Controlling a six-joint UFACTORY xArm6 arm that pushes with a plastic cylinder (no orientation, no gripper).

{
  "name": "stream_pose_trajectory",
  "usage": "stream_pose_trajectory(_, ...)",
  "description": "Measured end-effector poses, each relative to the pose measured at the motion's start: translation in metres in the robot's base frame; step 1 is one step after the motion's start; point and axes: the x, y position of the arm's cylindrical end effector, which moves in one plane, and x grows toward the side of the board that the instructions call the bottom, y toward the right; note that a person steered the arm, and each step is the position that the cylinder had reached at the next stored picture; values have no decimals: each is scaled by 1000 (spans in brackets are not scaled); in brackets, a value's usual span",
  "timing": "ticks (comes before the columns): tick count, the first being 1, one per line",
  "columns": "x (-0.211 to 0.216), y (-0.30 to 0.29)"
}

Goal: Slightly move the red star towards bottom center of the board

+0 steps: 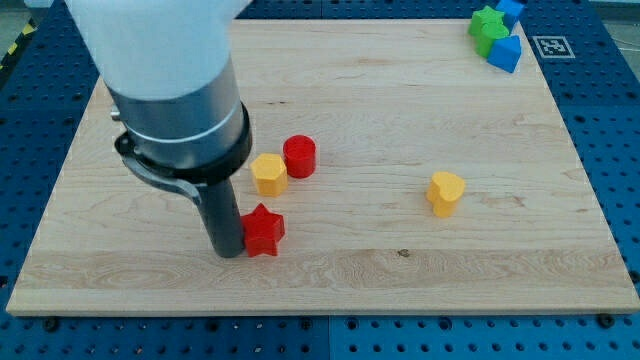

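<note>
Rod comes down from the view's upper left; its tip (228, 252) sits on the worktop (400, 290), touching the left side of the red star (264, 230). No gripper on this arm, so nothing to read as apart or together. Red star lies left of centre, in the lower half of the board. Just above it, a yellow hexagon-like block (268, 174) and a red cylinder (299, 157) stand side by side, touching. Yellow heart-shaped block (446, 193) sits alone, well to the right. Top right corner: two green blocks (487, 28) and two blue blocks (505, 52) (511, 11), clustered close. Small black-and-white marker (551, 46) beside them, off the board.
</note>
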Motion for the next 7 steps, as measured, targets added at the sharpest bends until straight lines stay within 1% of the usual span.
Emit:
stream_pose_trajectory(1,15,12)
stream_pose_trajectory(2,12,10)
stream_pose_trajectory(3,2,-11)
stream_pose_trajectory(4,-21,-36)
stream_pose_trajectory(5,-44,-48)
stream_pose_trajectory(7,-32,-30)
